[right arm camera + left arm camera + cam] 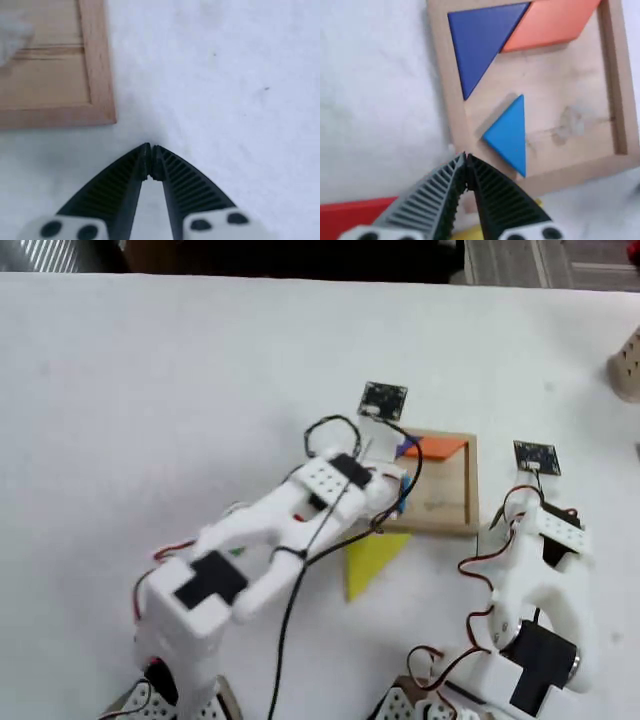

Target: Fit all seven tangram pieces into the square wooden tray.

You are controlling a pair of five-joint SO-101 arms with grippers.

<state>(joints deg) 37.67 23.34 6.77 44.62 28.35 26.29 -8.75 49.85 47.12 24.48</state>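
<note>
Overhead, a white table (200,370) carries 2 white arms and the square wooden tray (472,485), which lies flat between them. The left arm (270,540) stretches across the tray's near left corner; the right arm (545,570) stands just beside the tray's right edge. The tray is pale wood with a raised rim and a grained floor, most of it bare.

3 flat pieces lie inside it. A large dark blue triangle (480,40) sits against the rim, 1 long edge touching an orange parallelogram (552,25) beside it. A smaller light blue triangle (512,135) lies apart from both, near the rim. Outside the tray, a yellow triangle (370,558) rests on the table just off the near edge, partly under the left arm, and a flat red piece (350,215), shape not discernible, lies beside the left gripper (467,159).

The left gripper's ribbed black jaws are closed and empty, tips over the rim next to the light blue triangle. The right gripper (151,150) is likewise closed and empty, above bare table just off a tray corner.
</note>
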